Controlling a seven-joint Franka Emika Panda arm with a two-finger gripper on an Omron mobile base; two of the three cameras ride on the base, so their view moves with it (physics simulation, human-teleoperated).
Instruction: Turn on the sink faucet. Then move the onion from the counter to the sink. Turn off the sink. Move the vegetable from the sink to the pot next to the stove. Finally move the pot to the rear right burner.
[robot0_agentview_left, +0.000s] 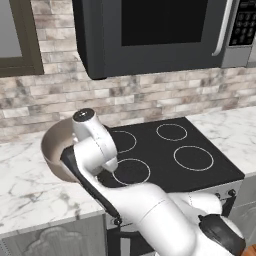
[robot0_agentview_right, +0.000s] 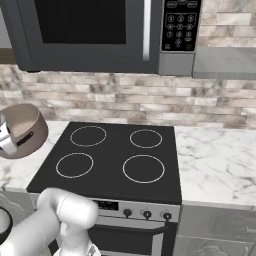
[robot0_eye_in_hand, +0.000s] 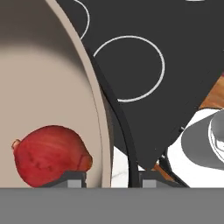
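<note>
The grey-brown pot (robot0_agentview_left: 52, 145) is just left of the black stove, over the marble counter (robot0_agentview_left: 30, 190), and looks slightly tilted in the right base view (robot0_agentview_right: 25, 127). The red onion (robot0_eye_in_hand: 50, 155) lies inside the pot (robot0_eye_in_hand: 43, 78), against its wall. My gripper (robot0_eye_in_hand: 111, 178) straddles the pot's thick rim, one finger inside and one outside, shut on it. The white hand shows at the pot's side (robot0_agentview_right: 5, 134). The rear right burner (robot0_agentview_left: 171, 132) (robot0_agentview_right: 145, 138) is bare. Sink and faucet are out of view.
The black glass cooktop (robot0_agentview_left: 210, 172) holds several white burner rings, all bare. A dark microwave (robot0_agentview_right: 90, 30) hangs low over the stove. White marble counter (robot0_agentview_right: 220, 160) continues to the right. My own arm (robot0_agentview_left: 100, 160) crosses in front of the pot.
</note>
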